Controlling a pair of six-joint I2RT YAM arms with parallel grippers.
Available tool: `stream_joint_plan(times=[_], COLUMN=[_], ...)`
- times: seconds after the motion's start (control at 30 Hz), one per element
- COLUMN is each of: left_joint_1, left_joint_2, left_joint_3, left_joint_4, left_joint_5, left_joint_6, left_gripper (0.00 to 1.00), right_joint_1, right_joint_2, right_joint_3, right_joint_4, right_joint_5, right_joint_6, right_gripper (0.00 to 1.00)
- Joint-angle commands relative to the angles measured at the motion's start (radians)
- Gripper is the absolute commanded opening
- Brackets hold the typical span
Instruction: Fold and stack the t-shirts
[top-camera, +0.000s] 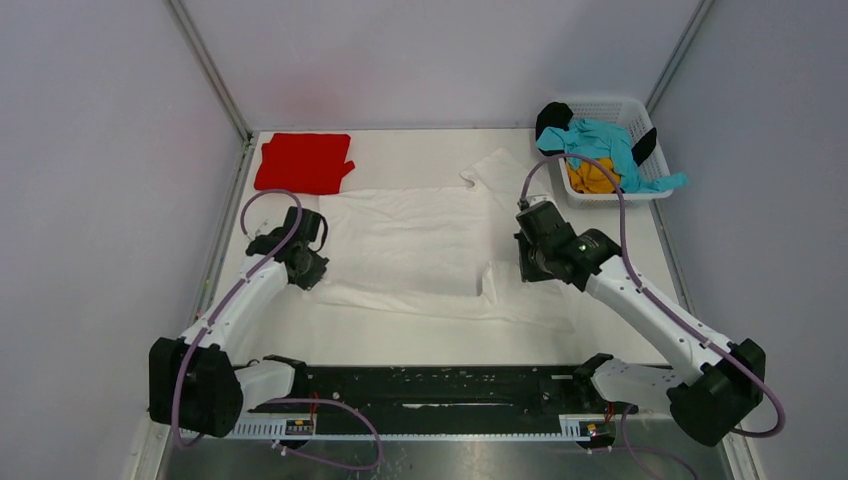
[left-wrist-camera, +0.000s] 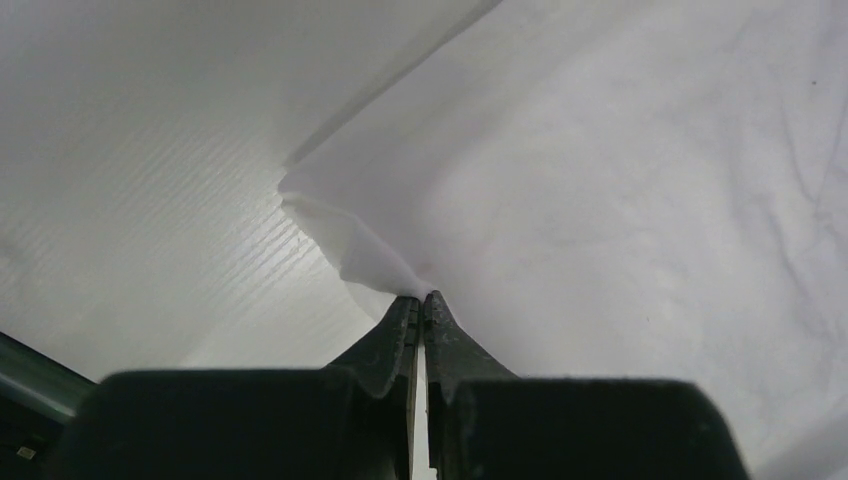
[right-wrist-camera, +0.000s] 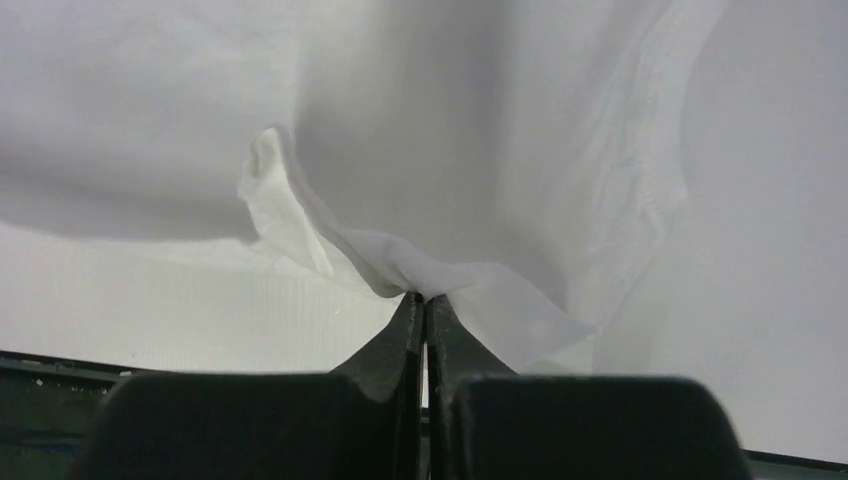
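White t-shirt (left-wrist-camera: 620, 180) — soft matt cloth, faintly creased; table (left-wrist-camera: 150, 220) — smooth, finely ribbed, perhaps plastic; basket (top-camera: 610, 106) — white plastic lattice.

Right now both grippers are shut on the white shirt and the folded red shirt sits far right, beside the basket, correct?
One slip: the top external view shows the folded red shirt far left, across from the basket. The left gripper and right gripper are shut on the white shirt.

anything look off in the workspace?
Only the basket: a teal shirt hangs out over its right rim. The red shirt lies folded; left gripper and right gripper each pinch the white shirt, nothing torn.
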Motion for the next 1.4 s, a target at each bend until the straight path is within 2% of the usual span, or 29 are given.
stream_joint_plan(times=[0.0, 0.2, 0.47, 0.5, 0.57, 0.6, 0.63, 0.73, 0.8, 0.83, 0.87, 0.97, 1.1, 1.27, 1.37], left_joint_1=[0.030, 0.051, 0.095, 0.100, 0.105, 0.107, 0.108, 0.112, 0.112, 0.112, 0.112, 0.108, 0.076, 0.052, 0.051], left_joint_2=[0.063, 0.177, 0.298, 0.321, 0.365, 0.382, 0.397, 0.403, 0.382, 0.370, 0.353, 0.334, 0.379, 0.492, 0.506], left_joint_3=[0.077, 0.155, 0.188, 0.196, 0.217, 0.229, 0.240, 0.274, 0.282, 0.283, 0.279, 0.247, 0.200, 0.190, 0.131], left_joint_4=[0.068, 0.094, 0.124, 0.128, 0.137, 0.138, 0.138, 0.132, 0.129, 0.130, 0.133, 0.180, 0.285, 0.325, 0.328], left_joint_5=[-0.017, -0.024, -0.040, -0.030, -0.011, -0.003, 0.000, 0.014, 0.019, 0.026, 0.039, 0.118, 0.239, 0.292, 0.296], left_joint_6=[0.049, 0.067, 0.073, 0.077, 0.091, 0.096, 0.099, 0.114, 0.118, 0.121, 0.126, 0.141, 0.153, 0.179, 0.185], left_gripper=[0.00, 0.00, 0.00, 0.00, 0.20, 0.31, 0.45, 0.75, 0.97, 0.99, 0.99, 0.99, 0.99, 0.99, 0.99], right_joint_1=[-0.058, -0.122, -0.201, -0.205, -0.212, -0.215, -0.216, -0.216, -0.217, -0.216, -0.217, -0.215, -0.212, -0.208, -0.207], right_joint_2=[0.057, 0.187, 0.382, 0.414, 0.481, 0.516, 0.551, 0.625, 0.620, 0.606, 0.590, 0.529, 0.504, 0.577, 0.549], right_joint_3=[0.087, 0.165, 0.288, 0.313, 0.363, 0.393, 0.423, 0.508, 0.513, 0.497, 0.471, 0.358, 0.144, 0.076, -0.002], right_joint_4=[0.054, 0.103, 0.184, 0.186, 0.187, 0.183, 0.176, 0.145, 0.144, 0.150, 0.158, 0.200, 0.389, 0.420, 0.427], right_joint_5=[0.006, -0.007, -0.008, -0.011, -0.012, -0.010, 0.007, 0.042, 0.038, 0.025, 0.006, -0.144, -0.427, -0.461, -0.440], right_joint_6=[-0.095, -0.174, -0.279, -0.296, -0.325, -0.336, -0.342, -0.337, -0.310, -0.292, -0.258, -0.164, -0.044, 0.010, 0.032], right_gripper=[0.00, 0.00, 0.00, 0.03, 0.14, 0.22, 0.33, 0.62, 0.85, 0.97, 0.99, 0.99, 1.00, 1.00, 0.99])
